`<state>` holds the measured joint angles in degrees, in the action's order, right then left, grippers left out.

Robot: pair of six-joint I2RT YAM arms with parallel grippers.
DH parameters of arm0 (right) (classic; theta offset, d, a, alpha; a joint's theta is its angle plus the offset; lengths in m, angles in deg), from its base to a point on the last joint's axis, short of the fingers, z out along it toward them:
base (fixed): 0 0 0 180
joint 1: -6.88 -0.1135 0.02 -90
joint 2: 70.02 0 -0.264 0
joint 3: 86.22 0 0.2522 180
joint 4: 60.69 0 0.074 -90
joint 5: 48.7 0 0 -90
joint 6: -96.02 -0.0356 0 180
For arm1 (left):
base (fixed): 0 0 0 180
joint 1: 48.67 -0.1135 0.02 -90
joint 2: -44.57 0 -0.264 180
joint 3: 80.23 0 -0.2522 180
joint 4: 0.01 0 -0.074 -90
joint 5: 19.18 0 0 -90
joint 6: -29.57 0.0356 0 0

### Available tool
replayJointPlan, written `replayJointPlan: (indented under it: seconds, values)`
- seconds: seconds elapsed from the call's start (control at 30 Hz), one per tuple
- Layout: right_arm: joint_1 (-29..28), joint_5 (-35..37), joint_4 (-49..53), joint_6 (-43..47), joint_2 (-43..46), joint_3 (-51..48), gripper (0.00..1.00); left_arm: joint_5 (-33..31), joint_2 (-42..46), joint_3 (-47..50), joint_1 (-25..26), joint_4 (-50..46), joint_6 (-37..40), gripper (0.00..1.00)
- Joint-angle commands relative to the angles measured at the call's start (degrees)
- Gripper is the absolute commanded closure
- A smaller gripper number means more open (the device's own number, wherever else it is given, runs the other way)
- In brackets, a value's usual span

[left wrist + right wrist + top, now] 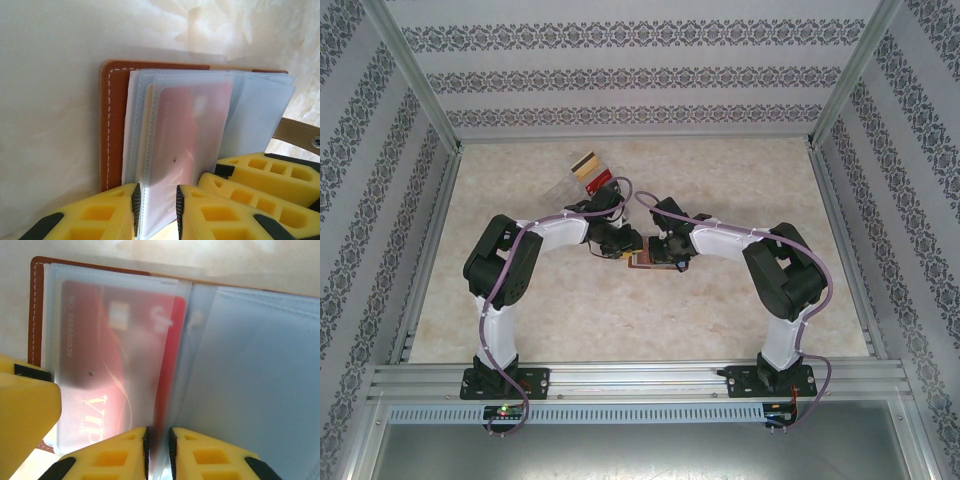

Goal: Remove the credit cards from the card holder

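Starting nearest the arm bases, the card holder (645, 262) is found at the middle of the table (620, 325), lying open with its brown cover down, and both grippers are brought together over it. The left gripper (157, 202) is placed at the holder's left side, its yellow fingers still part open over a bunch of the clear sleeves (260, 110), with a red card (195, 130) seen inside that bunch. At the holder's right side, the right gripper (159, 442) is pinched shut on the edge of one of those sleeves, just beside the red card, whose face is marked VIP. The two grippers are held almost touching above the holder. White stitching is seen along the holder's brown border, and a tan strap (300, 136) with a snap is laid out from its side. Beyond the holder, toward the far left, loose cards (588, 166) are spread on the table, well apart from it.
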<state>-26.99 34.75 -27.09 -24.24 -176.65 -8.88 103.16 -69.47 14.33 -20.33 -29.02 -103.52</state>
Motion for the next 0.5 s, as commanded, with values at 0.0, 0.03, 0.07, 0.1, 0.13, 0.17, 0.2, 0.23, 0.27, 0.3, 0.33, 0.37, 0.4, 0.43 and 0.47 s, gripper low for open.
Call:
replayJointPlan:
  seconds: [0.0,0.03,0.07,0.1,0.13,0.17,0.2,0.23,0.27,0.3,0.33,0.37,0.4,0.43,0.47]
  values:
    - [0.4,0.7,1.8,-0.9,-2.8,-2.4,0.79,0.3,-2.2,-1.6,1.3,-3.8,2.4,0.72]
    - [0.4,0.6,1.8,-0.8,-2.8,-2.4,0.79,0.3,-2.4,-2.0,1.5,-4.4,2.7,0.72]
    - [0.4,0.4,1.8,-0.8,-2.9,-2.4,0.78,0.3,-2.7,-2.3,1.5,-4.9,2.9,0.72]
    - [0.5,0.2,1.7,-0.8,-3.0,-2.4,0.79,0.2,-3.0,-2.8,1.6,-5.5,3.1,0.72]
    - [0.5,-0.1,1.7,-0.7,-3.1,-2.4,0.79,0.0,-3.3,-3.0,1.6,-6.1,3.2,0.72]
    - [0.5,-0.3,1.6,-0.7,-3.1,-2.4,0.79,-0.2,-3.5,-3.2,1.7,-6.3,3.2,0.72]
    - [0.5,-0.5,1.4,-0.8,-3.1,-2.5,0.79,-0.4,-3.4,-3.1,1.6,-6.4,3.1,0.72]
    - [0.6,-0.9,1.2,-0.8,-3.1,-2.6,0.79,0.0,-3.5,-3.1,1.6,-6.2,3.1,0.72]
    - [0.7,-1.3,0.9,-0.9,-3.1,-2.8,0.79,0.7,-3.6,-3.1,1.6,-5.8,3.1,0.72]
    - [0.8,-1.6,0.6,-1.0,-3.0,-2.9,0.79,1.5,-3.6,-3.2,1.6,-5.4,3.0,0.72]
    - [0.9,-2.0,0.4,-1.2,-3.1,-3.0,0.79,2.2,-3.7,-3.2,1.6,-4.8,3.0,0.72]
    - [1.1,-2.7,0.0,-1.3,-2.9,-3.1,0.79,3.7,-3.5,-3.0,1.6,-3.7,2.9,0.72]
    - [1.2,-3.2,-0.3,-1.4,-2.8,-3.3,0.79,4.8,-3.4,-2.9,1.6,-2.9,2.7,0.72]
    - [1.4,-3.5,-0.6,-1.6,-2.6,-3.4,0.79,5.2,-3.2,-2.9,1.6,-2.3,2.6,0.74]
    - [1.6,-4.0,-0.9,-1.7,-2.3,-3.6,0.79,5.4,-2.8,-2.9,1.6,-1.7,2.7,0.75]
